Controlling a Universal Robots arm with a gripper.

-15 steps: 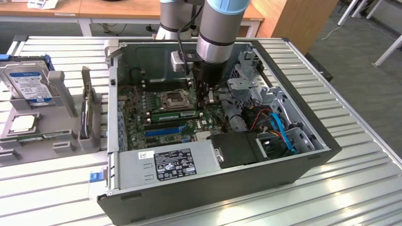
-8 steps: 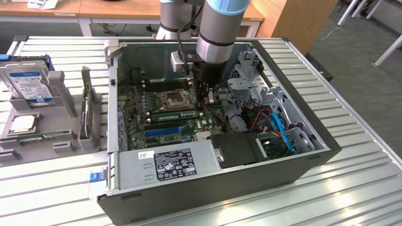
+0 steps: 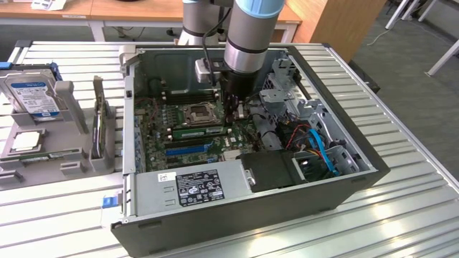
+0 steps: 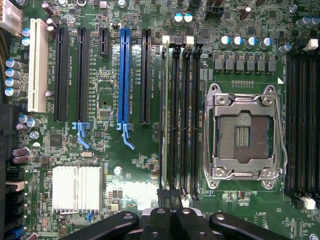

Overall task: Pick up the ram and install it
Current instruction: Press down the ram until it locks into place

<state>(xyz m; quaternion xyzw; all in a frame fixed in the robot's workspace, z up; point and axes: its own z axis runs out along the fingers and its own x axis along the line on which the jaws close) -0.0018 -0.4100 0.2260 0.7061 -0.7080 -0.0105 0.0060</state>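
Note:
The ram [image 3: 198,130] is a thin green stick standing on edge in a memory slot beside the CPU socket [image 3: 199,114] inside the open computer case [image 3: 358,177]. In the wrist view the ram [image 4: 165,115] is seen edge-on in the outermost of the black slots nearest the blue expansion slot [image 4: 124,75]. My gripper [image 4: 170,196] is shut, its black fingertips pressed together right over the near end of that slot. From the exterior view the gripper [image 3: 233,119] reaches down onto the board at the ram's end. I cannot tell whether it touches the ram.
A grey power supply [image 3: 193,185] fills the case's front. Drive cages and red and blue cables [image 3: 312,141] crowd the exterior view's right. A parts holder with a hard drive [image 3: 32,97] stands outside the case at the left. A silver heatsink [image 4: 76,187] sits near the gripper.

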